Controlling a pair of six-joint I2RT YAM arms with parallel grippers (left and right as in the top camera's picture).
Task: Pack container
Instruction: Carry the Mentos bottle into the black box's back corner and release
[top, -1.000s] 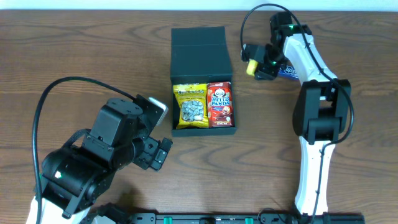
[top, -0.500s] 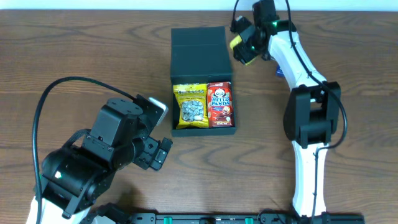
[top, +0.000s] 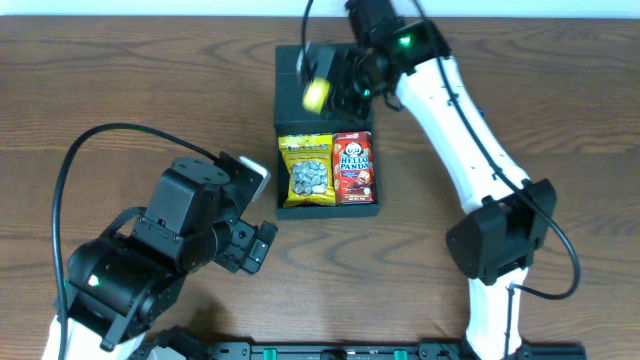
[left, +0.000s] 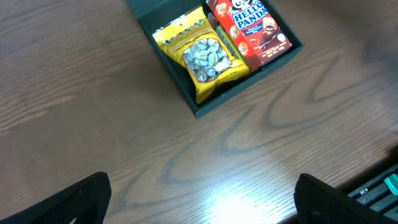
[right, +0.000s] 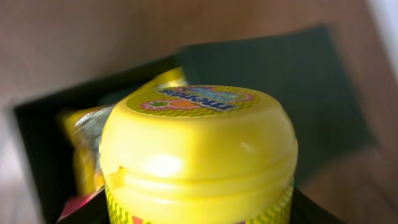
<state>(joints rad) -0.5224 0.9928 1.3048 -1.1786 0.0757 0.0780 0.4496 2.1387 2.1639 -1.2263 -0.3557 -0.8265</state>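
The black container (top: 290, 75) lies open at the table's centre, its flap lid folded out toward the back. A yellow snack packet (top: 305, 170) and a red Hello Panda packet (top: 353, 166) lie side by side in it; both also show in the left wrist view (left: 202, 56) (left: 252, 28). My right gripper (top: 335, 88) is shut on a yellow Mentos tub (top: 318, 93) and holds it over the container's back part. The tub fills the lower middle of the right wrist view (right: 198, 155). My left gripper (left: 202, 202) is open and empty over bare table, in front of the container.
The container (left: 205, 112) has its near corner in the left wrist view. The left arm's body (top: 150, 250) fills the front left of the table. The right arm (top: 470, 140) stretches from the front right across to the container.
My right gripper has carried the yellow tub leftward from right of the container to above its back part. The left arm has not moved.
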